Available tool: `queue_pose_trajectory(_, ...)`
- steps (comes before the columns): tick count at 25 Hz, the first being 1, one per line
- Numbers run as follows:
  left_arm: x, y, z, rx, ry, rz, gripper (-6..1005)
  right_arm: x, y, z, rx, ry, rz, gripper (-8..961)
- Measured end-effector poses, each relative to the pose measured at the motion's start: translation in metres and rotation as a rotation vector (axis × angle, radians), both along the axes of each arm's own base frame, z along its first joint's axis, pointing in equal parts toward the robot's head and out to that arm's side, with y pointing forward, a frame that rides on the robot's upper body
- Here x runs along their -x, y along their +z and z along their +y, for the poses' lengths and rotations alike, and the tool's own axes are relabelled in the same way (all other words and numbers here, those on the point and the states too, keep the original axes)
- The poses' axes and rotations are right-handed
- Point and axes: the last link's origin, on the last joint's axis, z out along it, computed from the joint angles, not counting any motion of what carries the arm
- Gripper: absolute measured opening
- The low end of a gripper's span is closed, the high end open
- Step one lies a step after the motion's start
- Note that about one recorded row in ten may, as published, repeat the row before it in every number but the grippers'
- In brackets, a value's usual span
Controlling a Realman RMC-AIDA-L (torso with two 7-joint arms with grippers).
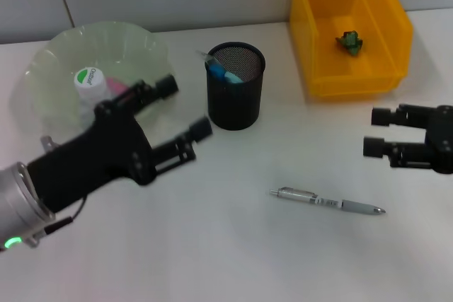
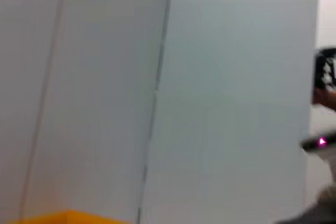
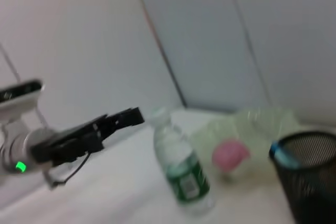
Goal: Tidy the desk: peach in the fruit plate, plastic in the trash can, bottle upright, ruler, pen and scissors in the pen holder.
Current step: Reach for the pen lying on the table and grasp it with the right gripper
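Observation:
A clear bottle (image 1: pixel 90 80) with a white cap stands upright at the edge of the pale green fruit plate (image 1: pixel 64 54); it also shows in the right wrist view (image 3: pixel 182 170). A pink peach (image 3: pixel 230 156) lies in the plate (image 3: pixel 262 124). My left gripper (image 1: pixel 184 107) is open and empty, just right of the bottle and left of the black mesh pen holder (image 1: pixel 236 93), which holds blue-handled items. A silver pen (image 1: pixel 327 201) lies on the table in front. Green plastic (image 1: pixel 349 42) lies in the yellow bin (image 1: pixel 311 40). My right gripper (image 1: pixel 377 132) is open and empty at the right.
The white table meets a grey wall at the back. The yellow bin stands at the back right, close behind my right gripper. The left wrist view shows the wall and a strip of the yellow bin (image 2: pixel 68 216).

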Motion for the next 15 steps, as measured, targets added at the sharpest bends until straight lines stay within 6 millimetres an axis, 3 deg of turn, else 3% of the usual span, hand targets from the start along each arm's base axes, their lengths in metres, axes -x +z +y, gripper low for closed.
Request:
queue_pose_trajectory(8,0.006,-0.013,-0.005,0.14,-0.051,0.183,811,0.026,0.021,-0.005,0.17,-0.085,-0.244,769)
queue_pose_trajectory(12,0.006,-0.014,-0.005,0.165,-0.059,0.218,811,0.036,0.023,-0.004,0.242,-0.168,-0.372,769)
queue_pose_trajectory(13,0.006,-0.015,-0.006,0.253,-0.084,0.314,811,0.039,0.022,-0.003,0.257,-0.186,-0.41,769)
queue_pose_trajectory(15,0.007,-0.013,-0.005,0.276,-0.084,0.338,811,0.044,0.021,0.0,0.282,-0.217,-0.471,769)
